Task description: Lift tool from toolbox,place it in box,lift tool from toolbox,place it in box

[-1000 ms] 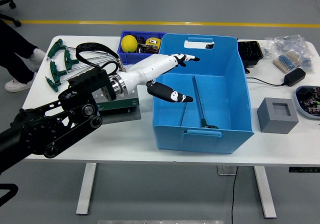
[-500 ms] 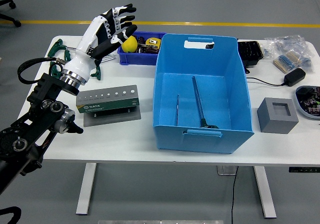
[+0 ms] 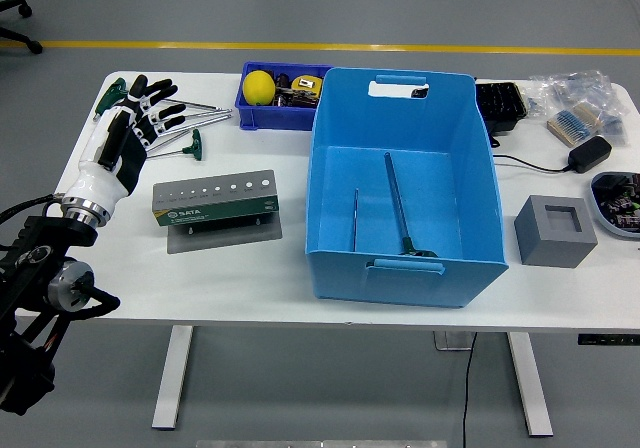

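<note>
With two tools (image 3: 388, 203) already lying in the box (image 3: 330, 198), the left hand (image 3: 128, 133) hovers spread and empty over the T-handle keys (image 3: 190, 133) on the counter (image 3: 250, 278), where crowded handles could make it snag two together.

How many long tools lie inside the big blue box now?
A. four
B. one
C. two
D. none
C: on the floor of the blue box lie two thin tools, a shorter one on the left and a longer one that ends near the front wall.
</note>
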You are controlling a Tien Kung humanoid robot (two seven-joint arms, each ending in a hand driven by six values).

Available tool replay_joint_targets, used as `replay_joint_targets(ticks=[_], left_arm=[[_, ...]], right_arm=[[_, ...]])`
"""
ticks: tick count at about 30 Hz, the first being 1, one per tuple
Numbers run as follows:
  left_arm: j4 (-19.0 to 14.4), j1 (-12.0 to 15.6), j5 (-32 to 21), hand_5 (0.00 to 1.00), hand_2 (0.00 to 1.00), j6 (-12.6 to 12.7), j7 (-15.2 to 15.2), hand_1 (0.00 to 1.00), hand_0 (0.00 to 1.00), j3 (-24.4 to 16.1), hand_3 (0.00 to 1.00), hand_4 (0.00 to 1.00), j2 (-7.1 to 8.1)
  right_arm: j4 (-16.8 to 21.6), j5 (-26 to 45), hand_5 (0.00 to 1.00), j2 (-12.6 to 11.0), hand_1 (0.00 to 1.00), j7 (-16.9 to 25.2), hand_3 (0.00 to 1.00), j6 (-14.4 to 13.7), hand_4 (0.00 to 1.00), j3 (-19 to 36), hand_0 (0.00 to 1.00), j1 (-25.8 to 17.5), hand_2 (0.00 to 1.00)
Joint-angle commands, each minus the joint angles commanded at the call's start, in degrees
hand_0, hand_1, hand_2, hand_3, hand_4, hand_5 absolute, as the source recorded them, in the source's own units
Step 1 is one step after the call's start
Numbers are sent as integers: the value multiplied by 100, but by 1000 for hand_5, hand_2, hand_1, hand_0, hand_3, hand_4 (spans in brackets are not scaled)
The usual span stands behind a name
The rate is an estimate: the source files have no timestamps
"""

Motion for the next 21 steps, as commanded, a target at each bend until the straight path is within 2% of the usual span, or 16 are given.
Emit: replay_joint_targets(ticks=[3,6,10,14,21], left_arm=[[-1,212,425,788,780,-242,404,692,671,-483,714,926,-136],[-30,422,652,788,780,-276,568,692,671,-879,714,926,-294],[-151,725,734,791,783,-207,591,697,682,-1402,714,930,-529],[-214,885,743,791,783,-135,540,697,682,-1811,714,930,-657],[-462,922,697,786,787,-106,513,697,687,-2048,715,927,-723]], right_arm=[[4,-104,738,9,725,-28,596,-4,841,33,734,-11,767],[5,-183,738,22,725,-55,596,-4,841,71,734,-25,767],[4,-130,737,25,722,-42,597,2,841,33,732,-20,767],[3,-78,737,25,722,-20,597,5,841,3,732,-1,767],[-3,-64,732,28,722,3,597,-2,837,-6,733,26,766]])
